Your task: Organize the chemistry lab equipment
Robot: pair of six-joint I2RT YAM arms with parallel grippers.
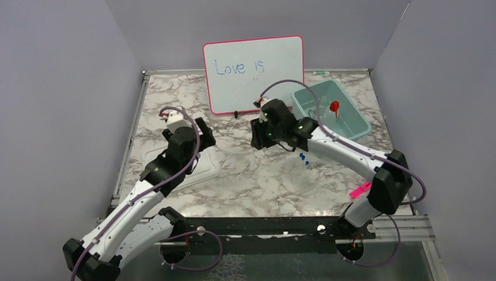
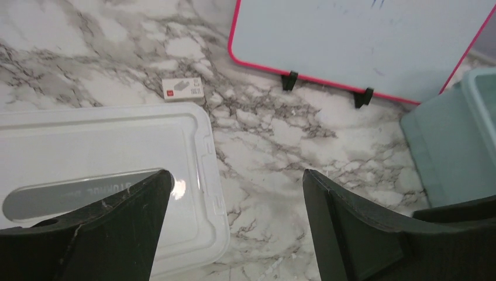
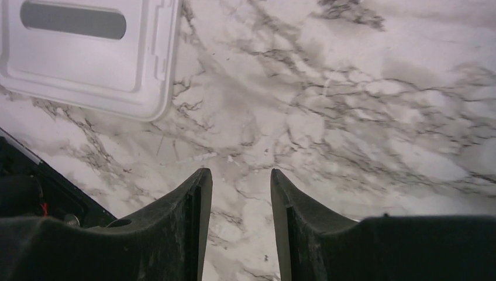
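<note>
"What's sitting on your table (image 1: pixel 257 181) right now?"

"You've got a marble top. The whiteboard (image 1: pixel 253 73) stands at the back, with a teal bin (image 1: pixel 351 117) just right of it."

"And to its left?"

"A flat white lid (image 2: pixel 88 152) lies in front, with a small white box (image 2: pixel 183 89) between lid and whiteboard. Blue bits (image 1: pixel 303 158) lie nearer you, front right."

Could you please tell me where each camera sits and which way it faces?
Top external: above, behind the bases, looking down on table, whiteboard, bin; left arm, right arm show.
Left wrist: on its arm, facing down past the open left gripper at lid, whiteboard.
Right wrist: on its arm, facing down past the part-open right gripper at table, lid.
Shared: lid, in both wrist views.
</note>
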